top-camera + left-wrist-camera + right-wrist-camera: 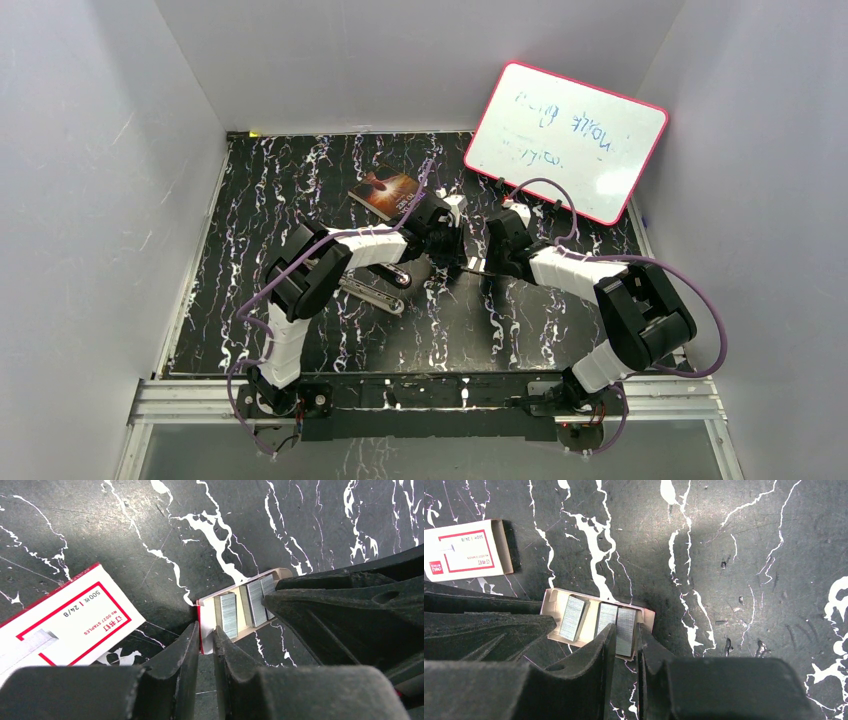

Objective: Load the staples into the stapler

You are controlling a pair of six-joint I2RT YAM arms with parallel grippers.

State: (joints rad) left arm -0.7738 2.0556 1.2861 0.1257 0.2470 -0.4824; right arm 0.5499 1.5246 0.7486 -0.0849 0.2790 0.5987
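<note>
While the top view is mostly arms, you can see the left gripper (455, 258) and right gripper (488, 262) meeting nose to nose mid-frame. The stapler (373, 292) lies on the table just lower left of them, with a book (384, 191) above and a whiteboard (566, 140) upper right. Left wrist cam: the left fingers are pinched tight on the red-edged end wall of the tray (243, 611), centre frame. The staples (228, 615) sit in it in a few strips, and the box (65, 622) is off at the left, apart from the tray. Right wrist cam: the right fingers are closed around the rightmost strip at the tray's other end; can't tell if the wall is in the pinch too.
</note>
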